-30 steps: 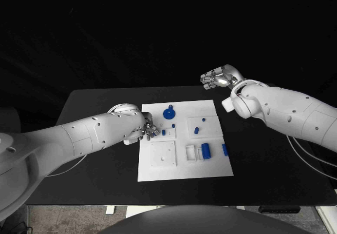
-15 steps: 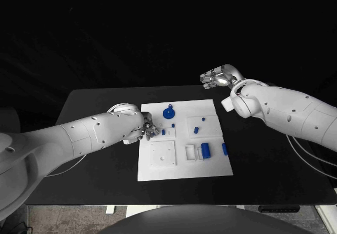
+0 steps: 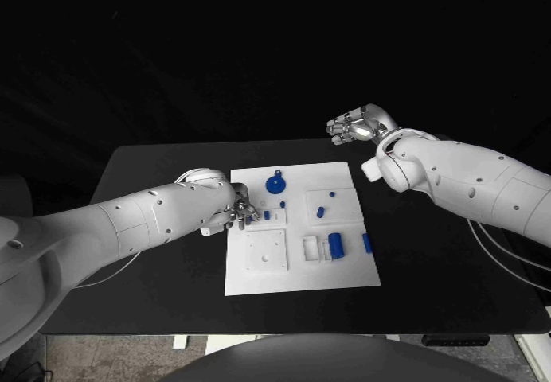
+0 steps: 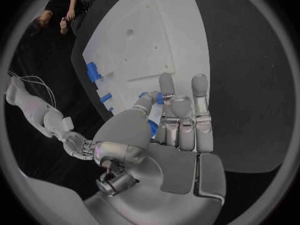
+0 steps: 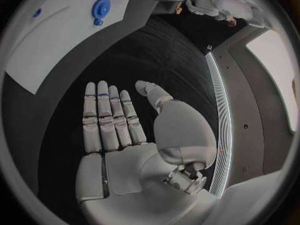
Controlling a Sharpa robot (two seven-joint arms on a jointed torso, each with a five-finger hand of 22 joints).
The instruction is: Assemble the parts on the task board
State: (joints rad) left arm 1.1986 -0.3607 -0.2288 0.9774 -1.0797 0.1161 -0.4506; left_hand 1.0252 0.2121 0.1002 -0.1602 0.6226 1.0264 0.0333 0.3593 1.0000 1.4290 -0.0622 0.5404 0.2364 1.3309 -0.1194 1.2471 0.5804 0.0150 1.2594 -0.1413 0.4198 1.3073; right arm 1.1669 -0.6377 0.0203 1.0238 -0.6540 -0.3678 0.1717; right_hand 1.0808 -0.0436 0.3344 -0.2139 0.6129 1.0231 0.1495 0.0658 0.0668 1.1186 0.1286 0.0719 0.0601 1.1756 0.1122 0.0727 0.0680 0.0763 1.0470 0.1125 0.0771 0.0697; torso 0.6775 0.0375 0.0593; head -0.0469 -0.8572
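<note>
The white task board (image 3: 301, 274) lies in the middle of the black table. On it are a round blue part (image 3: 277, 185), several small blue pegs such as one (image 3: 322, 212), and a larger blue block (image 3: 337, 244). My left hand (image 3: 236, 211) is at the board's left edge. In the left wrist view its thumb and fingers (image 4: 164, 102) pinch a small blue part (image 4: 154, 127) over the board (image 4: 162, 40). My right hand (image 3: 358, 127) hangs raised beyond the table's far edge; its fingers (image 5: 109, 117) are straight and hold nothing.
A white square plate (image 3: 267, 251) and a white block (image 3: 312, 248) sit on the board's near half. Black table (image 3: 447, 270) surrounds the board on all sides. The right wrist view shows the round blue part (image 5: 100, 8) on the board (image 5: 56, 45).
</note>
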